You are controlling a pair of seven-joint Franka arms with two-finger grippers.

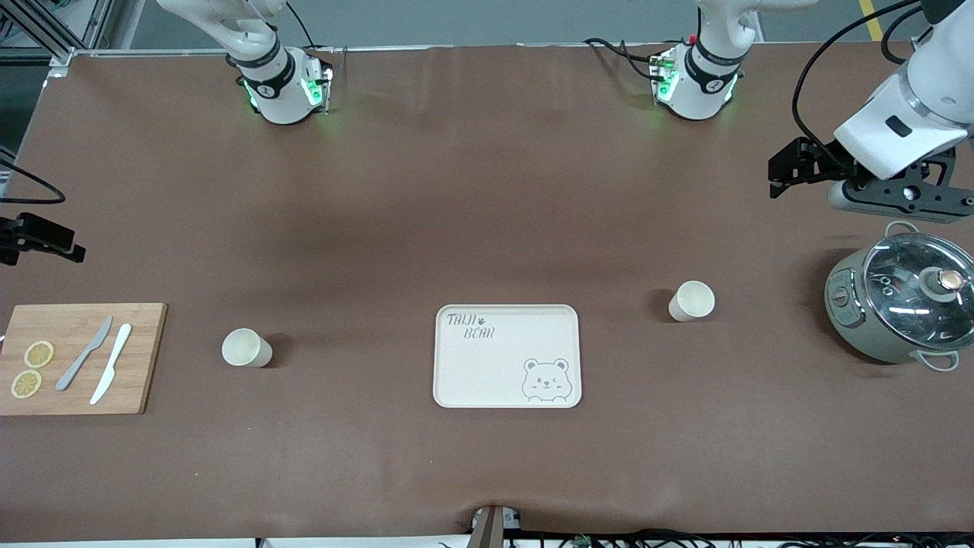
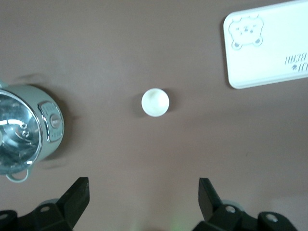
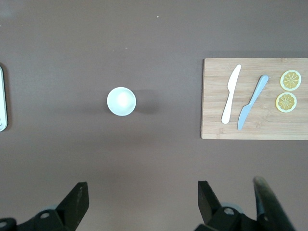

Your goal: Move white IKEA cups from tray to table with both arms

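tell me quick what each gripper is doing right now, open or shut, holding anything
Left gripper: open, holding nothing, up over the table near the pot.
Right gripper: open, holding nothing.

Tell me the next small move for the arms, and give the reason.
Probably none beyond holding both arms back. The tray carries nothing, and each cup stands upright on the table: one cup toward the left arm's end, the other cup toward the right arm's end. The left gripper and right gripper are open, holding nothing, high over the table.
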